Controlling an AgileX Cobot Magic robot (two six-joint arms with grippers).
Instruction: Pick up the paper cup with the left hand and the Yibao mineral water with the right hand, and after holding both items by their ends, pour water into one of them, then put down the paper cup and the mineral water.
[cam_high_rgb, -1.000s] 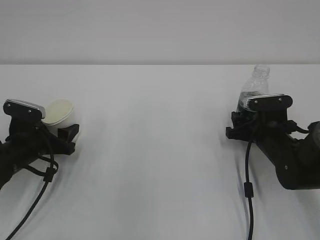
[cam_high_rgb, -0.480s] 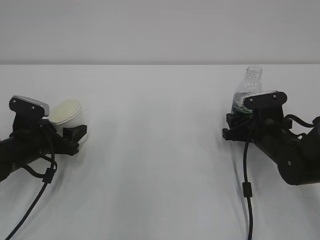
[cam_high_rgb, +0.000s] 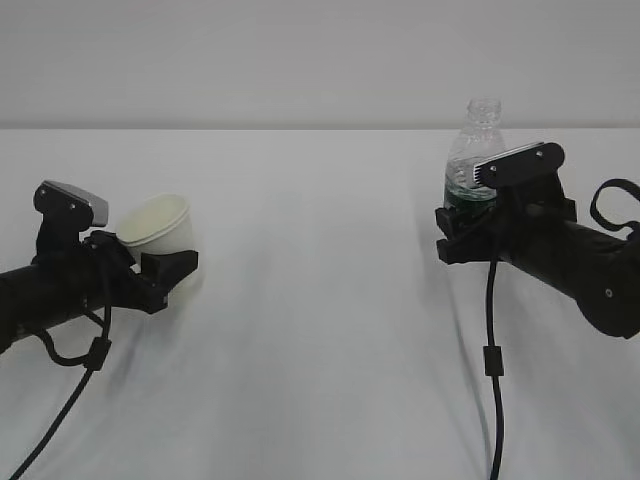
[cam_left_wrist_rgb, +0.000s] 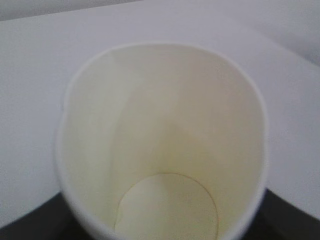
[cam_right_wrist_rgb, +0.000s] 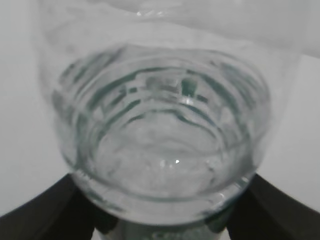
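Gripping state first: the paper cup is clamped between the fingers of the left hand, low on its body, above the white table. The cup is tilted, mouth turned up and toward the left side of the exterior view; its cream inside fills the left wrist view, with black finger edges seen at both bottom corners. The Yibao mineral water is held upright by the right hand, jaws closed around its lower part, green label band partly hidden behind the wrist. Neck uncapped. Cup and bottle are kept well apart.
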